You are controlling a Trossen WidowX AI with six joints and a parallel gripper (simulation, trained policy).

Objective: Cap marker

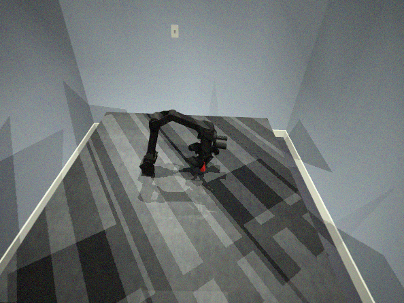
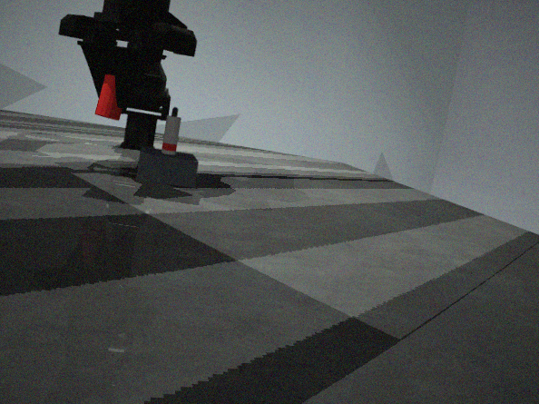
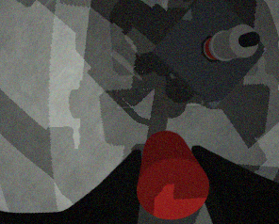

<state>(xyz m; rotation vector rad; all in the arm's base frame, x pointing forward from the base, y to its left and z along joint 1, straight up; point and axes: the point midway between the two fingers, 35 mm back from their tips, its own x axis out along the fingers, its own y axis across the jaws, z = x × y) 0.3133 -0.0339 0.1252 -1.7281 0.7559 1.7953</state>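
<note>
The red cap (image 1: 203, 167) (image 2: 107, 101) (image 3: 172, 188) is held between the fingers of my gripper (image 2: 110, 93) (image 3: 166, 154), which is shut on it. The cap is off the table and tilted a little in the exterior view. The marker (image 2: 171, 131) (image 3: 222, 45) stands upright and uncapped, its dark tip up, with a white body and a red band low down. It stands in the dark grey-blue holder block (image 2: 168, 169) (image 3: 184, 49). In the exterior view the cap is left of the marker, apart from it. Marker and holder cannot be made out in the top view.
The arm's base (image 1: 147, 168) (image 2: 140, 131) stands on the striped grey table (image 1: 163, 231) (image 2: 295, 290); in the exterior view it shows behind the holder, between cap and marker. Pale rails run along the left and right sides in the top view.
</note>
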